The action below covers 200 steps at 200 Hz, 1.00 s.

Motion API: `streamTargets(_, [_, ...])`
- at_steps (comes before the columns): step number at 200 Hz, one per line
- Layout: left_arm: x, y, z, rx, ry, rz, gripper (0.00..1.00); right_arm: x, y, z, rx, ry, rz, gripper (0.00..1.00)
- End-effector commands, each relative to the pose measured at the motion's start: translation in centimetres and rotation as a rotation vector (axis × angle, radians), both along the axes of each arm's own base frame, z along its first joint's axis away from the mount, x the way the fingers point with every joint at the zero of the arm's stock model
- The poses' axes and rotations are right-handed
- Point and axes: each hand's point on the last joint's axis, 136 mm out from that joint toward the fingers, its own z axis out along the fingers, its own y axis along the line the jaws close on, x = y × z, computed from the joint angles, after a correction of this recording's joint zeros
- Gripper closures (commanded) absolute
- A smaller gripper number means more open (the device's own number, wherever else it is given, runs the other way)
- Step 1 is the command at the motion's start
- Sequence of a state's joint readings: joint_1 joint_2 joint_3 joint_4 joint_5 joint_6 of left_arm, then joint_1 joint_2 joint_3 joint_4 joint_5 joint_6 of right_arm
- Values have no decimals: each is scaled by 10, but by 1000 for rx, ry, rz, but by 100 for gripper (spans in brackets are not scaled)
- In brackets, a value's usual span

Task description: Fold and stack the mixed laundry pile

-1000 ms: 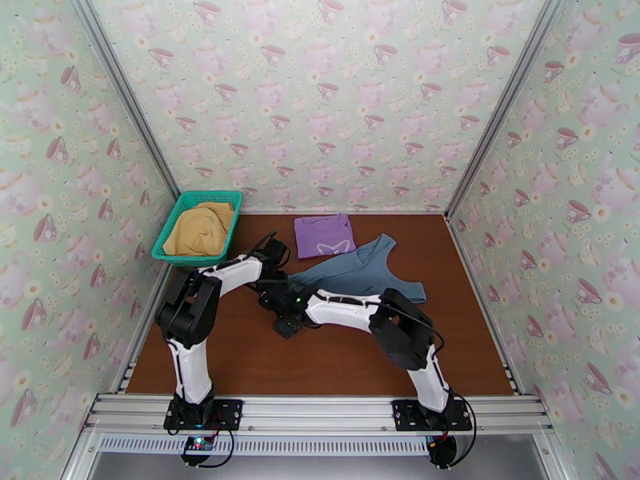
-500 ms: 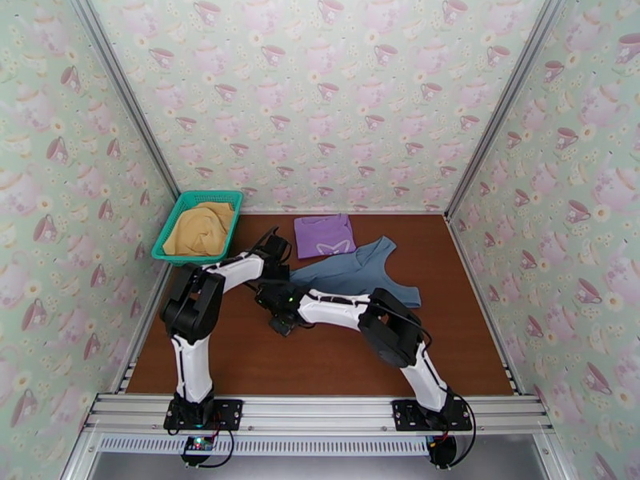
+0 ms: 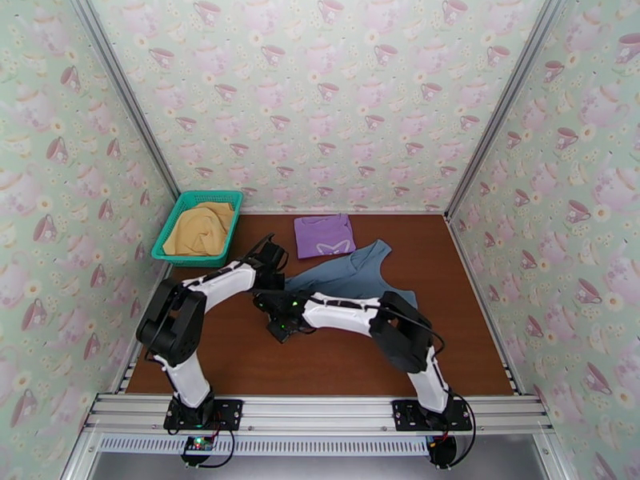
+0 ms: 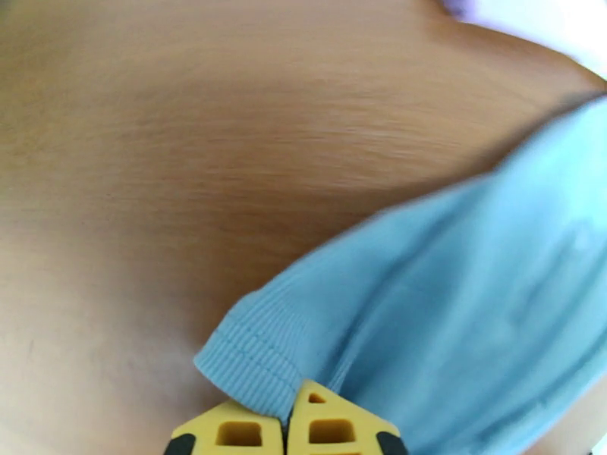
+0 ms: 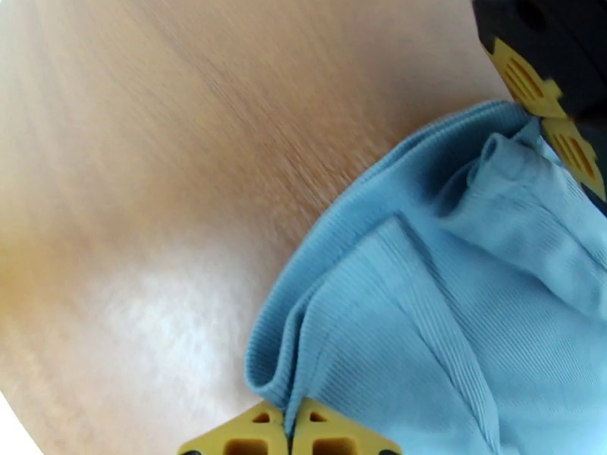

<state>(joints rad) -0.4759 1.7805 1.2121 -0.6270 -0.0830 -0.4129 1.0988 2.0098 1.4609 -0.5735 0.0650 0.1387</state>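
Note:
The grey-blue garment [image 3: 352, 274] lies spread on the brown table, with its left hem pinched by both grippers. My left gripper [image 4: 287, 426] is shut on the ribbed hem corner [image 4: 250, 358]. Just in front of it, my right gripper [image 5: 288, 437] is shut on a folded edge of the same garment [image 5: 425, 312]. In the top view the left gripper [image 3: 278, 274] and right gripper [image 3: 270, 302] sit close together at the garment's left end. The lilac-purple shirt [image 3: 324, 234] lies folded behind it. The mustard-yellow garment [image 3: 200, 230] is bundled in the basket.
The teal mesh basket [image 3: 196, 198] stands at the back left against the wall. Patterned walls close in the table on three sides. Bare brown table [image 3: 320, 362] stretches in front of the garments toward the arm bases.
Both grippers have shut on the grey-blue garment's left hem. The garment has been drawn slightly left, and the left arm's elbow has swung outward to the left.

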Motion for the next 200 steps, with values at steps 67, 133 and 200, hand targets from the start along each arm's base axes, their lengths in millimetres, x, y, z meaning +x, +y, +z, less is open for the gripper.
streamTargets(67, [39,-100,71,77,-61,-209,100,40,-154,37,68,-127,-474,100])
streamTargets(133, [76,-153,21,156,5,-279,100,57,-214,-4,6,-115,-620,100])
streamTargets(200, [93,-186,4,54,-43,-328,60,64,-225,-27,-55,-124,-696,95])
